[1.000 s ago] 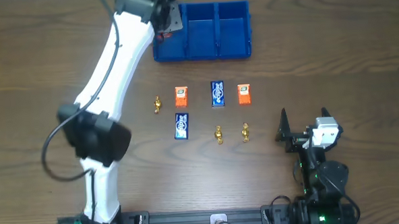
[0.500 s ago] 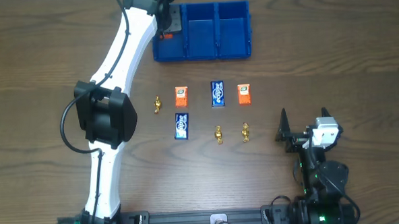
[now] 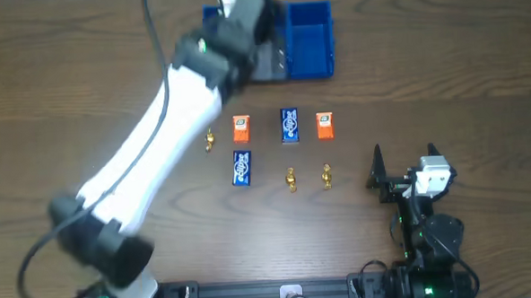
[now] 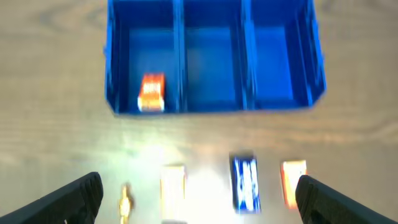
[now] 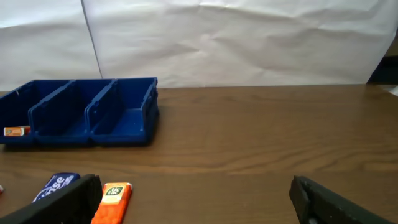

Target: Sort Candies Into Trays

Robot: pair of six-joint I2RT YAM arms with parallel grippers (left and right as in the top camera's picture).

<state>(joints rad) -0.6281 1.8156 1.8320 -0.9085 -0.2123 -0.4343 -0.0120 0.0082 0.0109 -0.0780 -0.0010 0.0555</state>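
Bearing the tray (image 5: 124, 134), wooden table (image 5: 261, 137); white sheet (image 5: 249, 43) behind.

Matt wood-grain table (image 3: 477, 68), glossy plastic tray (image 4: 211, 106)

premises: a robotics test station, lab-type setting. grounds: a white-shelled robot arm (image 3: 149, 163) and a black robot arm (image 3: 422, 232) stand on a black base rail (image 3: 254, 293) at the edge of a dark brown wood-grain counter (image 3: 477, 68). a plain white sheet backdrop (image 5: 249, 43) closes off the far side. small wrapped candies (image 3: 290, 125) lie in tidy rows before a blue plastic three-compartment tray (image 5: 93, 138).
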